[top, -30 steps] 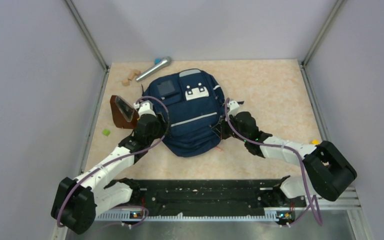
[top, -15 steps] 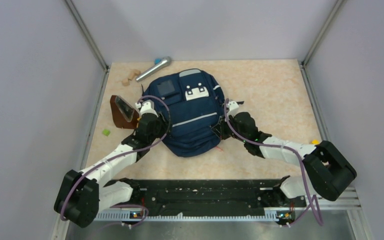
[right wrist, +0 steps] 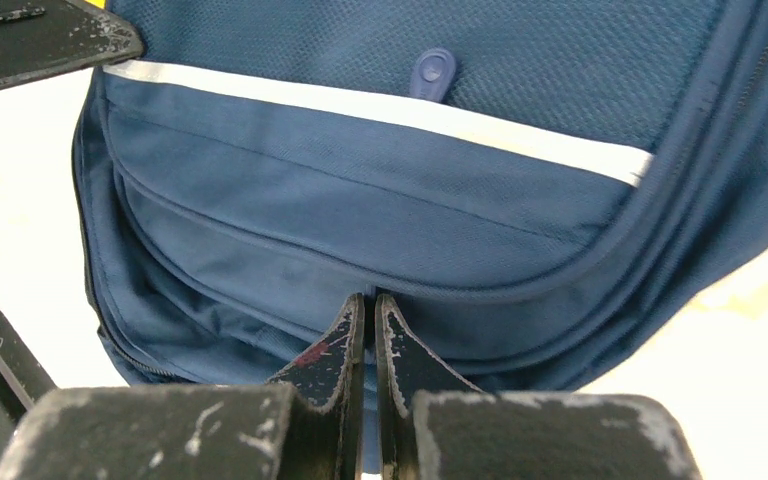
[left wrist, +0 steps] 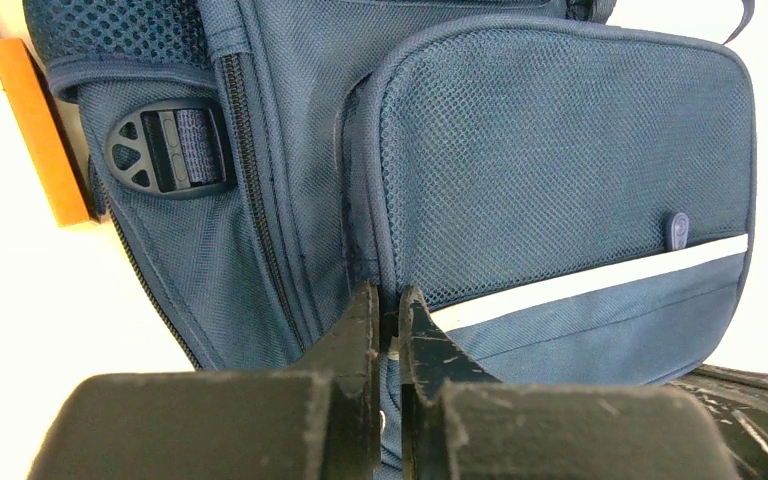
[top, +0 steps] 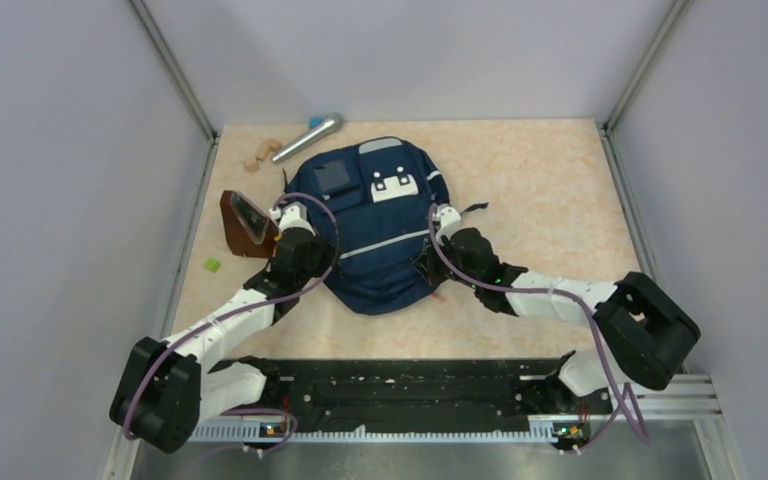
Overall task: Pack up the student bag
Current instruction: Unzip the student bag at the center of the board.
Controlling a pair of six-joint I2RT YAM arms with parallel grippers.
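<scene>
The left claw (left wrist: 387, 300) is closed at the mesh pocket seam of the woven navy student bag (left wrist: 560, 180). The right claw (right wrist: 369, 305) is closed at its rounded bottom edge, with speckled counter (top: 550, 190) beyond.

The student bag (top: 380, 235) is lying mid-desk (top: 550, 190), with the left tool (left wrist: 387, 300) meeting its left side and the right tool (right wrist: 367, 305) its right. A microphone (top: 307, 137) is lying behind it, leftward.
</scene>
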